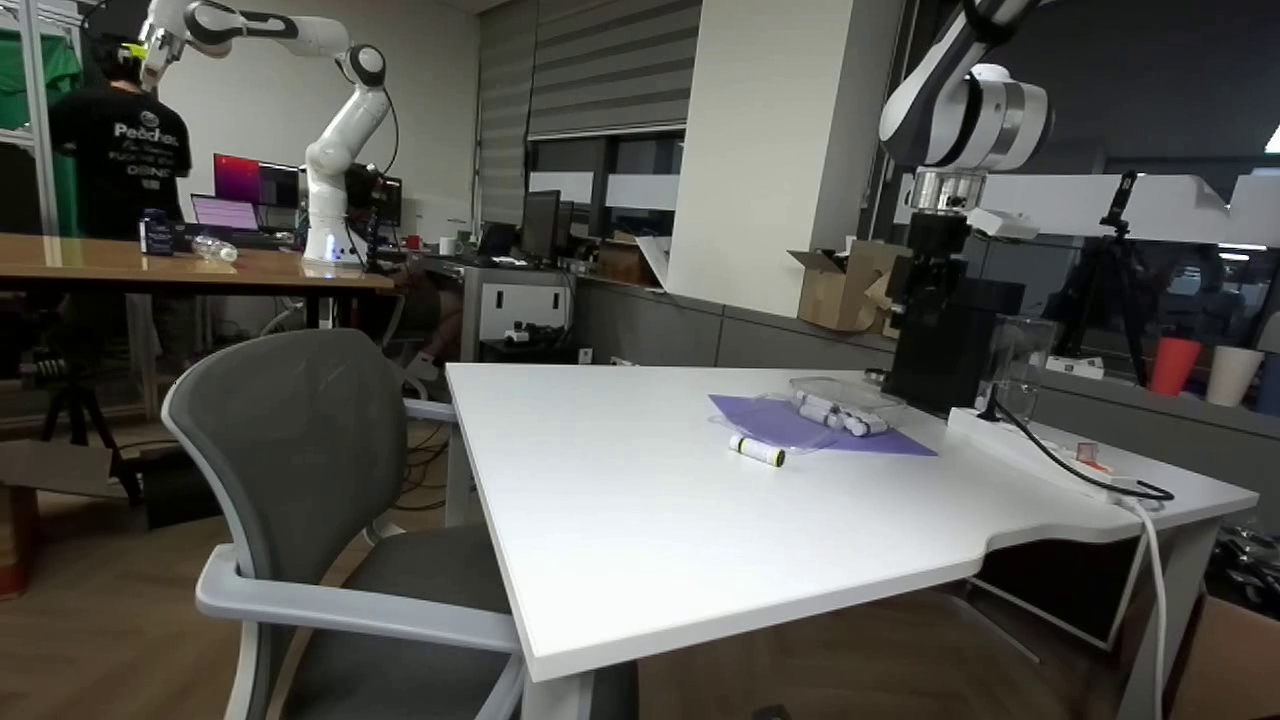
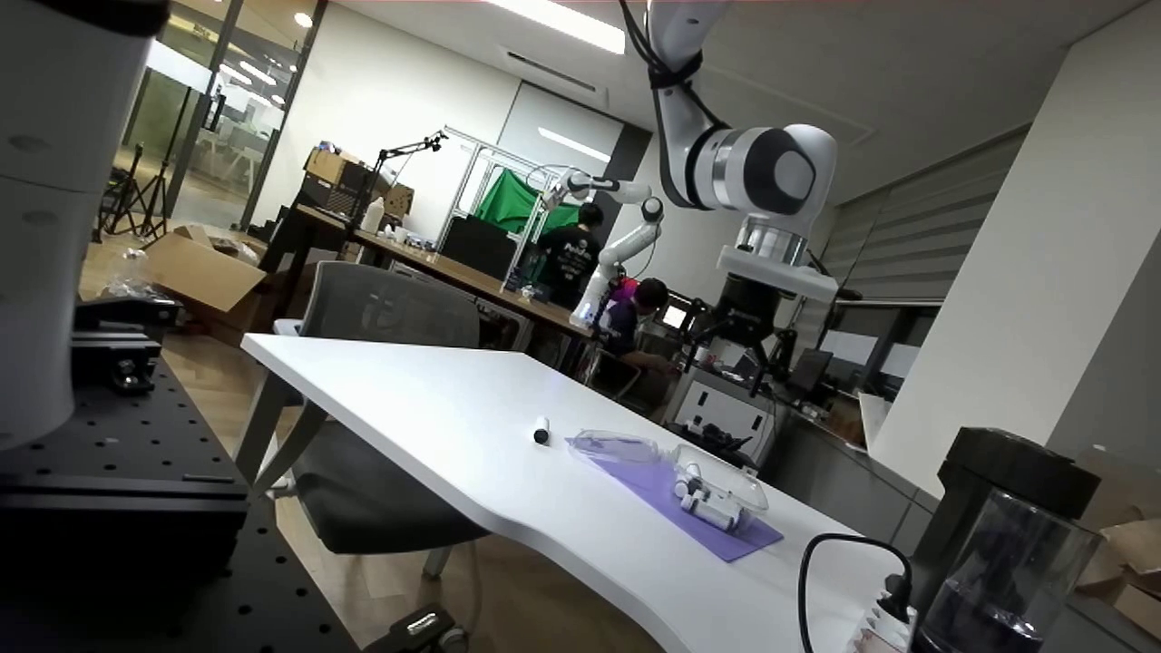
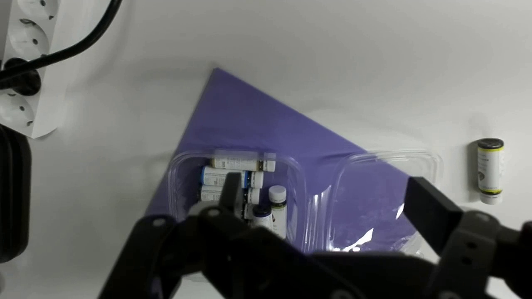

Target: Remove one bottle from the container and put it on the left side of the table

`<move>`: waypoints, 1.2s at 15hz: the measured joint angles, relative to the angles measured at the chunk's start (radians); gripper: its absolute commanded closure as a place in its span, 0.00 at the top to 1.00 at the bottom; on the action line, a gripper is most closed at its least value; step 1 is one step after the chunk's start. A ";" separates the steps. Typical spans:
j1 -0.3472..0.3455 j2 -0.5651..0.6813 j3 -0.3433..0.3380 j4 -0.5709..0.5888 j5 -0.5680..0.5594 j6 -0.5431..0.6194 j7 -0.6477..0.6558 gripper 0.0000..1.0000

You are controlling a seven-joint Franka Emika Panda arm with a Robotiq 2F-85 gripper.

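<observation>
The clear plastic container point(image 3: 304, 188) sits on the purple mat, its clear lid half point(image 3: 374, 199) beside it. Several small white-labelled bottles point(image 3: 226, 176) lie inside; one with a white cap point(image 3: 279, 218) is at the container's right in the wrist view. The container also shows in both exterior views point(image 1: 880, 398) point(image 2: 755, 494). One bottle point(image 3: 490, 170) with a dark end lies on the white table point(image 1: 600, 480), off the mat, also in both exterior views point(image 1: 757, 450) point(image 2: 541, 430). My gripper point(image 3: 328, 195) is open and empty, well above the table point(image 2: 726, 363); its left finger hides some bottles.
The purple mat point(image 3: 266, 112) lies flat. A black upright appliance with a clear tank point(image 1: 950, 345) point(image 2: 998, 544) stands by the container end. A white power strip point(image 3: 27, 39) with a black cable point(image 3: 79, 47) lies nearby. A grey chair point(image 1: 300, 470) stands at a table edge.
</observation>
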 measured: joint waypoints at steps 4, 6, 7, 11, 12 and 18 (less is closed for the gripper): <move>-0.045 0.069 0.004 0.114 -0.048 -0.002 -0.024 1.00; -0.072 0.133 0.016 0.206 -0.051 -0.002 -0.051 1.00; -0.088 0.172 0.028 0.256 -0.049 -0.002 -0.072 1.00; -0.133 0.339 0.082 0.443 -0.047 -0.002 -0.119 1.00; -0.137 0.383 0.093 0.490 -0.047 -0.003 -0.124 1.00; -0.137 0.595 0.148 0.732 -0.046 -0.008 -0.142 1.00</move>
